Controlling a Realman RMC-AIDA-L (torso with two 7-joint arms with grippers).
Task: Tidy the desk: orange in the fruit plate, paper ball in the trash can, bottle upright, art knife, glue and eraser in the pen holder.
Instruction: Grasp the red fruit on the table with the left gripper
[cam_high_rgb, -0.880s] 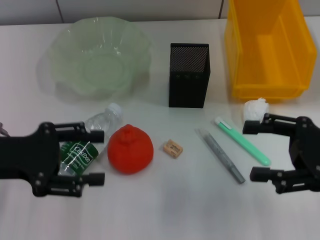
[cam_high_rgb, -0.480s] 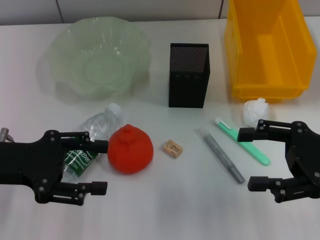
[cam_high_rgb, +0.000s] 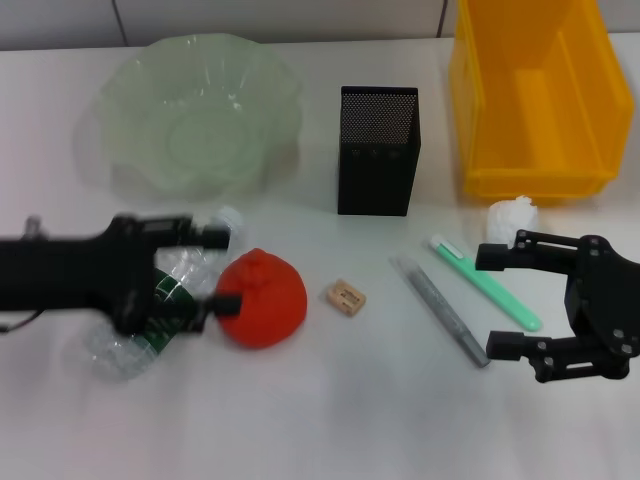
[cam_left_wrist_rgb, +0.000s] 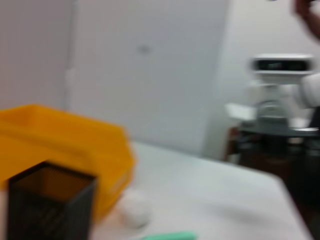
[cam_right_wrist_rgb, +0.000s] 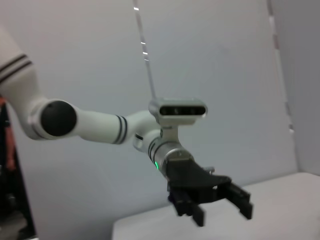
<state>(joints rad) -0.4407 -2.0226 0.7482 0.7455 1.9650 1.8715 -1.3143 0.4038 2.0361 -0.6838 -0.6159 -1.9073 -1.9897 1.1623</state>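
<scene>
White desk (cam_high_rgb: 330, 420), unchanged. Yellow trash can (cam_high_rgb: 535, 100) at far right corner, translucent green fruit plate (cam_high_rgb: 200, 110) toward far left, black mesh pen holder (cam_high_rgb: 378, 150) at far middle; none shifted. Left gripper (cam_high_rgb: 215, 268), blurred, now swung further in over the lying bottle (cam_high_rgb: 150, 320) near the left edge, fingers apart, one by the white cap, the other well above the orange (cam_high_rgb: 262, 298). Right gripper (cam_high_rgb: 495, 300) near the right edge, fingers spread, slightly further in than before, straddling the green art knife (cam_high_rgb: 485, 283). Grey glue stick (cam_high_rgb: 440, 310) beside it. Paper ball (cam_high_rgb: 513, 218) just before the can. Eraser (cam_high_rgb: 345, 296) mid-desk, unmoved.
</scene>
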